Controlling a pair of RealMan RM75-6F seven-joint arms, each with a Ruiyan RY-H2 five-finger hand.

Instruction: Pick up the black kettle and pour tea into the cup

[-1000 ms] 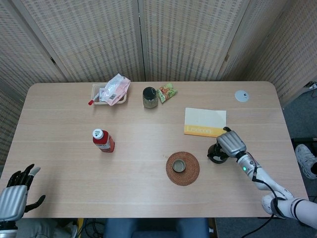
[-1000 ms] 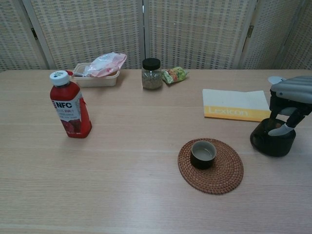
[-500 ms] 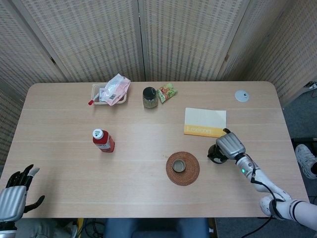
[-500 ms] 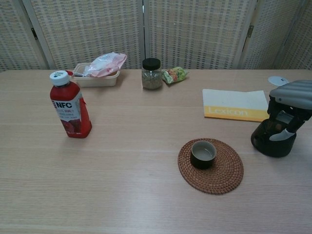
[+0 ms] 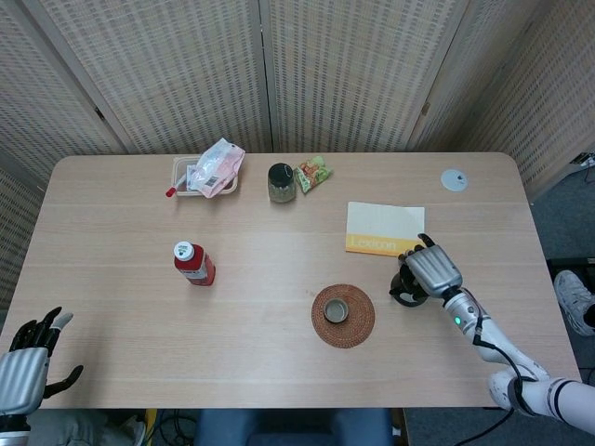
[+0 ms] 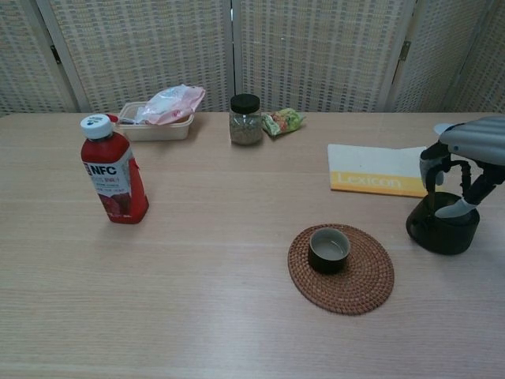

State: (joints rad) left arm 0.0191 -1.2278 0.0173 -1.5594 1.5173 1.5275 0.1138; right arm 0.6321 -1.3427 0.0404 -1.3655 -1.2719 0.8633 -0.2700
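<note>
Wood-grain desk (image 5: 121,204) carries all items; the black kettle (image 6: 442,229) stands on it at the right, just in front of the yellow-edged booklet (image 6: 380,170) and to the right of the woven coaster (image 6: 341,268). The cup (image 6: 329,249) sits on that coaster, upright and apparently empty.

Change over the last second: the right hand (image 6: 465,170) has shifted slightly over the kettle, and its fingers (image 6: 432,167), which were curled down against the kettle's top, have now lifted and spread a little. The kettle itself has not moved on the desk. Judgement: the grasp is being released, and the kettle stays on the desk.

Relative position: the right hand hovers directly above the kettle, fingers hanging apart around its upper part. Whether any finger touches the handle cannot be told from either view; nothing is firmly clamped.

The left hand (image 5: 28,367) rests off the near-left desk corner, fingers apart, holding nothing.
</note>
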